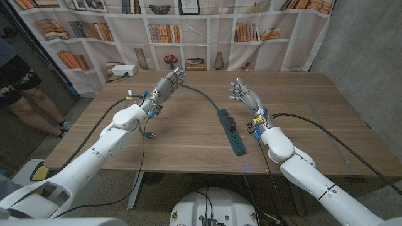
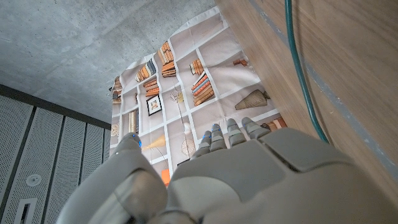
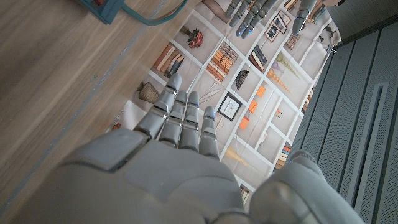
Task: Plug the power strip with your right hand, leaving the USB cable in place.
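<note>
A dark teal power strip lies lengthwise at the table's middle, with a black block sitting on it near its far half. Its teal cable curves from the far end toward my left hand, which hovers above the table with fingers spread and holds nothing. The cable runs along the wood beside that hand. A small dark plug-like end lies by my left forearm. My right hand is raised just right of the strip's far end, fingers apart and empty. The strip's end shows beyond the right hand.
A white box sits at the table's far left corner. A bookshelf-print curtain hangs behind. A person's legs stand off the left side. Black cables trail from my right arm across the table's right part.
</note>
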